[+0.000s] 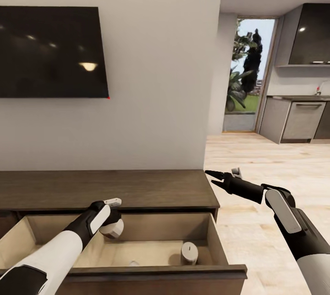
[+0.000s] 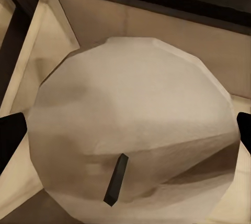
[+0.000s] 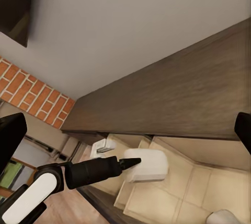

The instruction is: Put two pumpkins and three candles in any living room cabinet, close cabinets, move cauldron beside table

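Here the left gripper (image 1: 113, 222) held a candle (image 1: 113, 228) clamped between its fingers above the open drawer (image 1: 215, 235) of the cabinet (image 1: 137, 187), where another candle (image 1: 189, 253) already stood. The step appeared to be stowing candles; the next move called for lowering and release. The right gripper (image 1: 214, 176) hung beside the cabinet, fingers wide open and empty. No writing or brand was legible.

L hand (image 1: 111, 221) closed w/ a grip, R hand (image 1: 214, 177) empty, fingers apart.

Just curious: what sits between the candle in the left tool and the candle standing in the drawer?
A small white object on the drawer floor lies between held candle and standing candle, head view.
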